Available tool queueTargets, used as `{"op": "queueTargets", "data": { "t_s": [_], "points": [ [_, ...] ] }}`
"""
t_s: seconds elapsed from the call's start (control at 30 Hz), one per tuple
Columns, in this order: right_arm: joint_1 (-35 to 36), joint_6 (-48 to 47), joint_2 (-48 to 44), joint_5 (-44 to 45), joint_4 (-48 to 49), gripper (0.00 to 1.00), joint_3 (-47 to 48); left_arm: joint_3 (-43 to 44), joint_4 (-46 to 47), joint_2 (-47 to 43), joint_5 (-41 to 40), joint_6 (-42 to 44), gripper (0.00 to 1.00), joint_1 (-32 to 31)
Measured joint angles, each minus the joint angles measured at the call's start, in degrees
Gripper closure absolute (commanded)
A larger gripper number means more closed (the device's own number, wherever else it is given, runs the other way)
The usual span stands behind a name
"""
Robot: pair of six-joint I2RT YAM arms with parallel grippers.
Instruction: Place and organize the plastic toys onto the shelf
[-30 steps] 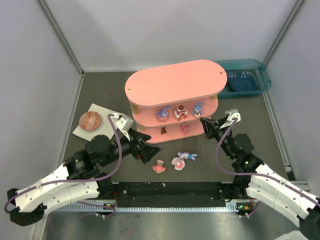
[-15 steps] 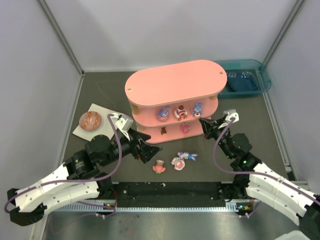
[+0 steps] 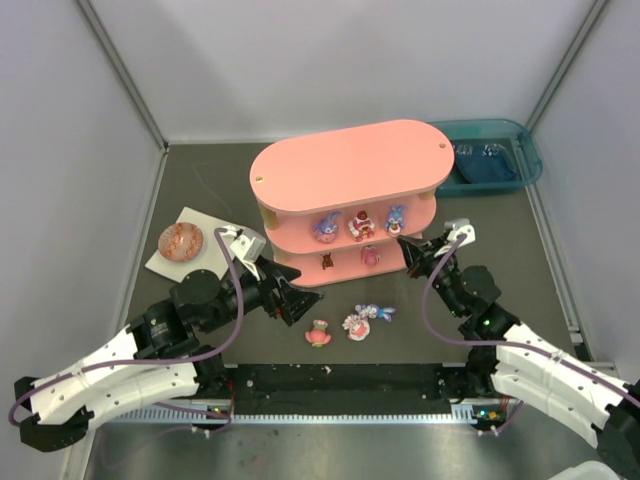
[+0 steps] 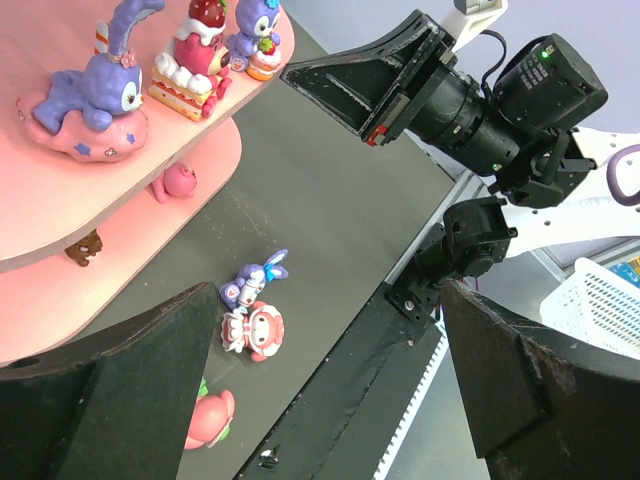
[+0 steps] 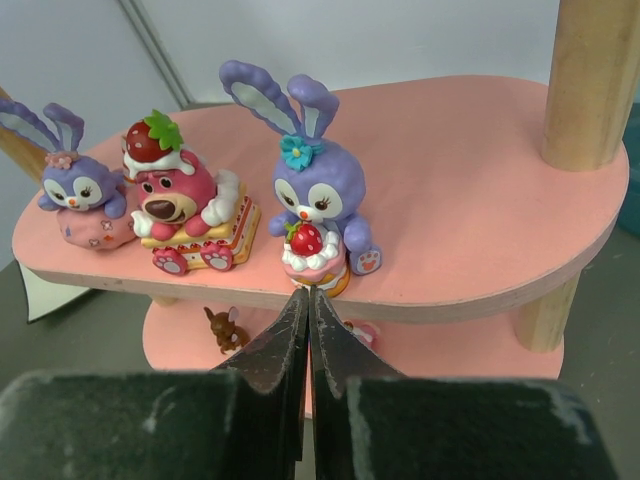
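The pink three-tier shelf (image 3: 345,165) is seen standing toward the back of the dark table (image 3: 200,180), with a teal bin (image 3: 530,160) just beside its right end. Three of the plastic toys are lined up on the middle tier: a purple bunny on a pink cushion (image 5: 80,190), a pink bear on a cake slice (image 5: 175,195) with a strawberry on its head, and a purple bunny with a strawberry cupcake (image 5: 320,200). On the bottom tier a tiny brown figure (image 5: 225,328) and a small pink figure (image 4: 178,183) are set well apart. Three more toys are left on the table in front of the shelf: a blue-purple bunny (image 4: 250,285), a pink-and-white figure (image 4: 255,330) touching it, and a pink round figure (image 4: 212,415) a little to the left. The left gripper (image 3: 295,300) is held high near the shelf's left front, its jaws spread wide with nothing between them. The right gripper (image 5: 308,300) is pressed together on nothing, its tip raised to the middle tier's front edge just below the cupcake bunny; whether it touches cannot be told. At the left of the table a speckled ball (image 3: 181,240) is seen resting on a white plate (image 3: 195,262).
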Motion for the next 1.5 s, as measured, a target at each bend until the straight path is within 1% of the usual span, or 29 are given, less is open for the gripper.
{"op": "queueTargets", "data": {
  "t_s": [1.5],
  "points": [
    [0.00,-0.24,4.87,1.22,4.68,1.00,-0.39,0.00,-1.07,-0.13,-0.48,0.04,0.01,0.35]
  ]
}}
